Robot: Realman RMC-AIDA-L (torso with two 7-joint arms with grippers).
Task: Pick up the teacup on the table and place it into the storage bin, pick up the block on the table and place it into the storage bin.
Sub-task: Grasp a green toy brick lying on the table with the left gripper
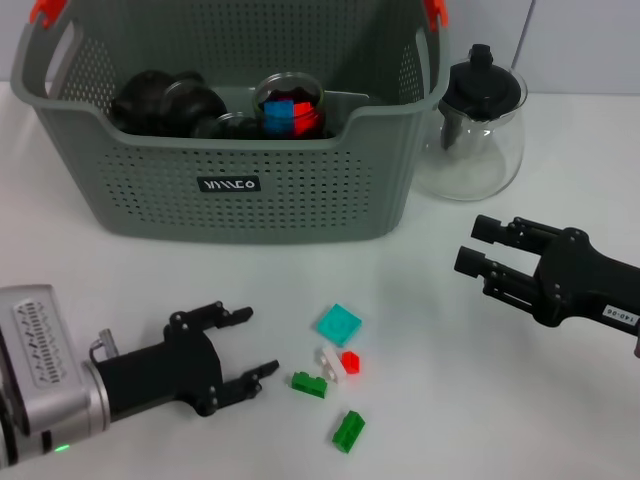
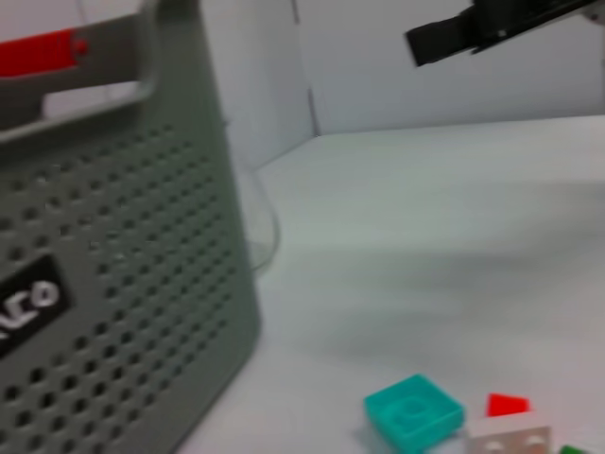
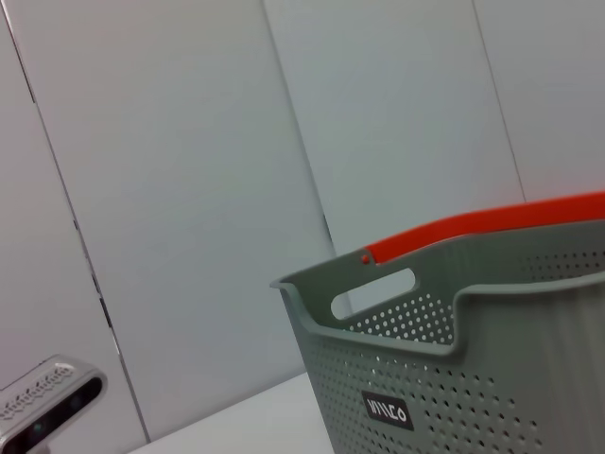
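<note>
The grey storage bin [image 1: 240,190] stands at the back of the table; it also shows in the left wrist view [image 2: 123,284] and the right wrist view [image 3: 473,378]. Inside it sits a clear glass teacup [image 1: 290,105] holding blue and red blocks. On the table lie loose blocks: a teal one [image 1: 339,323] [image 2: 413,411], a white one [image 1: 330,360], a red one [image 1: 350,362] and two green ones [image 1: 309,384] [image 1: 348,431]. My left gripper [image 1: 258,342] is open, low and just left of the blocks. My right gripper [image 1: 468,245] hangs open and empty at the right.
A clear glass teapot [image 1: 478,130] with a black lid stands right of the bin. Black items [image 1: 165,100] lie in the bin's left half. Orange clips [image 1: 45,10] mark the bin's handles.
</note>
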